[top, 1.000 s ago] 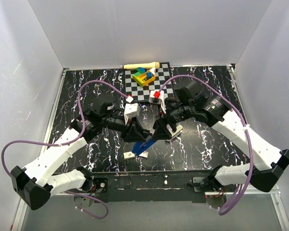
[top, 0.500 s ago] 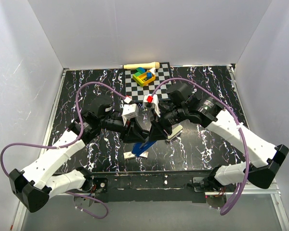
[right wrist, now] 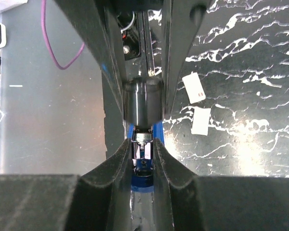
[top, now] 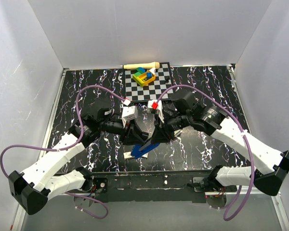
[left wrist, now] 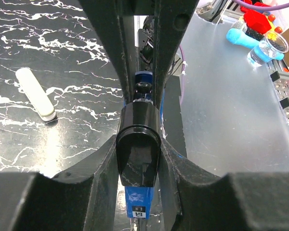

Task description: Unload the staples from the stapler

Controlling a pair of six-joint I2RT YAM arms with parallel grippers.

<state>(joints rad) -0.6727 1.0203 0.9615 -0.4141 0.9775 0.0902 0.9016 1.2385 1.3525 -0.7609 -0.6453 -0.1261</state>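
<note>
Top external view showed us the stapler [top: 145,148] lifted off the black marbled table [top: 86,91], close to its near edge and between the two arms. Its blue body was tilted, with the lower end towards the left arm. The left gripper [top: 135,136] and right gripper [top: 157,137] met over it from opposite sides.

In the left wrist view, the fingers [left wrist: 103,163] were clamped on the stapler's dark rounded end, with blue plastic showing below. In the right wrist view, the fingers [right wrist: 119,168] were closed on the blue sides, and a sliver of metal mechanism showed between them. We could not tell from any view whether the magazine was already open or whether staples remained inside.

We judged the step in hand to be parting the top from the staple channel. One arm should act purely as a vice while the other moves along the hinge's own arc. Any twist across the narrow body could make it slip from the pads.

Small white pieces [top: 128,155] lay on the table just beside the stapler. Since the stapler hung near the table's edge, we thought it wise to tip it with the opening facing inward, so loose staples would land on the table.
</note>
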